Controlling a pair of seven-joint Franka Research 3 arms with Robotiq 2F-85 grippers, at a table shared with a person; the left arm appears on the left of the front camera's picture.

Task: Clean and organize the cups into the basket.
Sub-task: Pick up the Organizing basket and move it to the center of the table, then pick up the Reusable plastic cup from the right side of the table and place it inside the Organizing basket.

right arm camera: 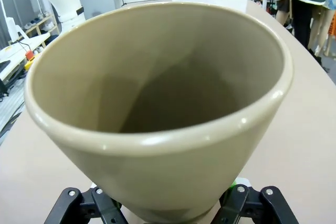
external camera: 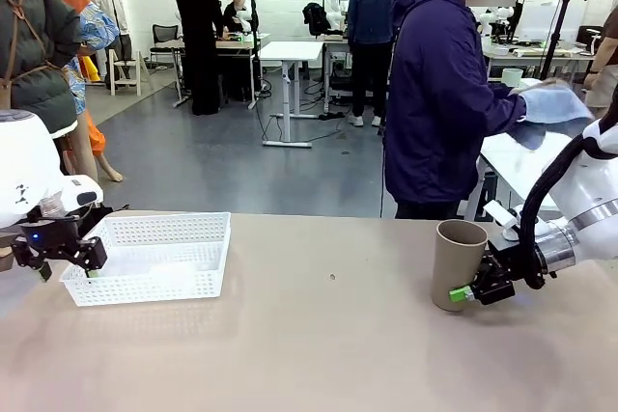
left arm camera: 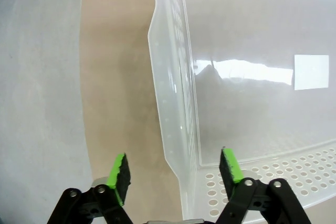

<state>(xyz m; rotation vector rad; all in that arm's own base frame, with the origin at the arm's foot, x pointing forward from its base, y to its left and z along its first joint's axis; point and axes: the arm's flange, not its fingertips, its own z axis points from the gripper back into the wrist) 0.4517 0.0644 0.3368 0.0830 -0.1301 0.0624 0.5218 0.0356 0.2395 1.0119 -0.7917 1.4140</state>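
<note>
Behind the tan table (external camera: 309,354) is a busy workshop with grey floor, and a person (external camera: 439,94) at the far side is turned to the right with a pale blue cloth (external camera: 552,105) in hand. On the right part of the table one tan cup (external camera: 456,260) stands upright, mouth up. The right gripper (external camera: 468,291) has its jaws closed on the base of the cup. The white perforated basket (external camera: 154,282) sits at the left, well apart from the cup, and it looks empty. The left gripper (left arm camera: 174,167) is at the basket's left end, with its jaws wide and the wall between them.

I judge the step in hand is the pick-up of this cup. The next move calls for a clean lift and a carry to the left over the basket's rim, while the left jaws close on the wall to steady the basket.
</note>
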